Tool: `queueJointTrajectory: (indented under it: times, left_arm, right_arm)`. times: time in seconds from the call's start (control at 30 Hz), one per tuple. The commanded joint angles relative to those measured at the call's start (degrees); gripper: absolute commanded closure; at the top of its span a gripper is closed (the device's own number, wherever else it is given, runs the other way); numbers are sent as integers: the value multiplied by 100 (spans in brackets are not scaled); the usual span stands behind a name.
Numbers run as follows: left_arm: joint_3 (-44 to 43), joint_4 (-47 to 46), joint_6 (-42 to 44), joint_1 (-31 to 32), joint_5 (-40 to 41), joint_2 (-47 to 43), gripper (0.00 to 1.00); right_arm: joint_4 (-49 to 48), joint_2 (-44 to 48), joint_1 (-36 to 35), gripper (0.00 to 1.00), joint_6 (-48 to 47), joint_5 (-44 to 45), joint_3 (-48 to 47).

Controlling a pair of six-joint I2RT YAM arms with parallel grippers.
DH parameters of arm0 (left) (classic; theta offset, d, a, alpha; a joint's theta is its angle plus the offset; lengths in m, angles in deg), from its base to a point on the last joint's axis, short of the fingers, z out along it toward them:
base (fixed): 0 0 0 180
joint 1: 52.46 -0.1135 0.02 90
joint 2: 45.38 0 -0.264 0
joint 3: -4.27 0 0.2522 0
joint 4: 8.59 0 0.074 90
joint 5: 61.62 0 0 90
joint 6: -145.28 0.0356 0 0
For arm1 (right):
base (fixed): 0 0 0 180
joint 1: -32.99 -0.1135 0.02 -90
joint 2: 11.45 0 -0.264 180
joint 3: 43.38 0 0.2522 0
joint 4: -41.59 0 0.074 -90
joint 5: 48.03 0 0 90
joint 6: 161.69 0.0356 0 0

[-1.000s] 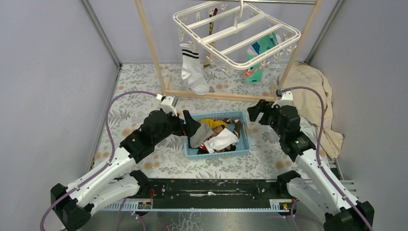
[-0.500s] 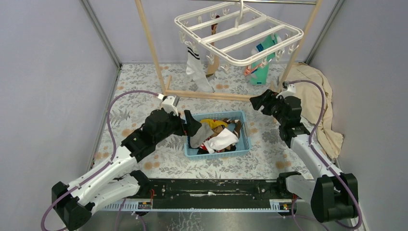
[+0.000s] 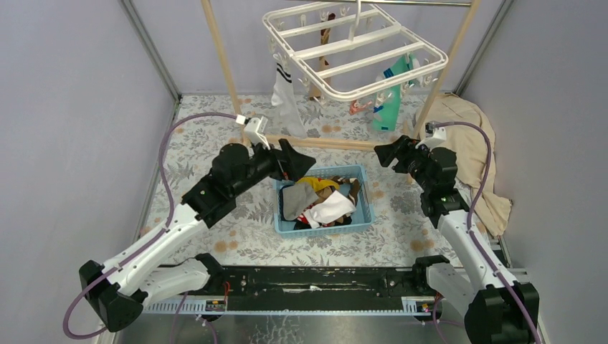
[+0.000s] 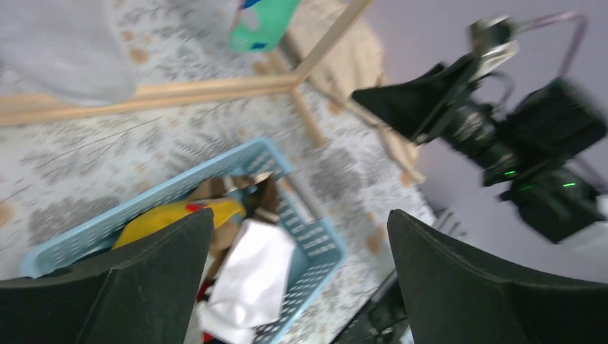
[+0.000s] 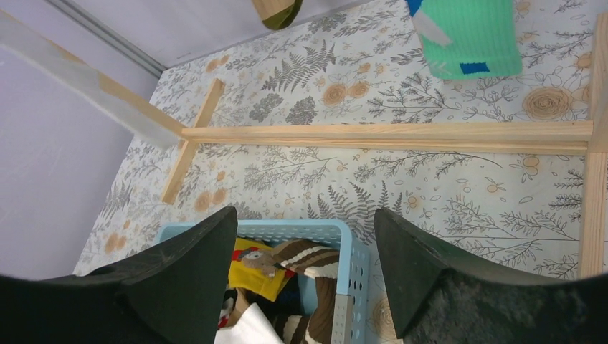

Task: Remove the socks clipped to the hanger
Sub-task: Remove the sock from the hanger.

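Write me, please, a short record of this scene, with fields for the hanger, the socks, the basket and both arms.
hanger: white frame, hangs tilted inside the wooden rack
socks on clips: white sock with black stripes, teal sock, brown sock
basket: blue, on the table, holds loose socks in yellow, white and brown stripes
left fingers: open, empty, over the basket's far left corner
right fingers: open, empty, right of the basket, below the teal sock

white hanger (image 3: 351,41), teal sock (image 3: 387,107), white black-striped sock (image 3: 287,100), blue basket (image 3: 323,228), floral-print table cover (image 3: 186,158), beige cloth (image 3: 466,115)
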State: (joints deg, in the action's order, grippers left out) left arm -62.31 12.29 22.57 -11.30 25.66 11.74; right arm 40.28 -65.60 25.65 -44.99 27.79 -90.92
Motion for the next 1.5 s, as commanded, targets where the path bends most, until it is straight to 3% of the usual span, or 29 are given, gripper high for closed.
queueJointTrajectory:
  times: [0.0, 0.23, 0.47, 0.6, 0.77, 0.93, 1.2, 1.47]
  left_arm:
    - [-433, -1033, -655, 15, -515, -228, 1]
    - [-1244, -1467, -1195, 21, -948, -315, 1]
    - [-1964, -2304, -1969, 38, -1680, 50, 12]
    - [-2420, -2216, -1678, 248, -1490, 157, 13]
    - [-3541, -1554, -813, 544, -1221, 513, 22]
    - [-4144, -817, -24, 1061, -684, 933, 33]
    - [-4495, 183, 1540, 2421, 1152, 1565, 38]
    - [-5302, 500, 2323, 3267, 2658, 2495, 43]
  right_arm:
    - [241, 318, 30, 23, -226, -244, -175]
    - [605, 723, 24, 23, -344, -183, -210]
    - [829, 824, 25, 23, -411, -229, -338]
    - [826, 860, 29, 22, -408, -236, -276]
    - [798, 854, 30, 22, -369, -262, -244]
    - [785, 802, 24, 23, -353, -260, -256]
    - [756, 733, 30, 23, -384, -240, -201]
    - [750, 685, 29, 22, -404, -231, -184]
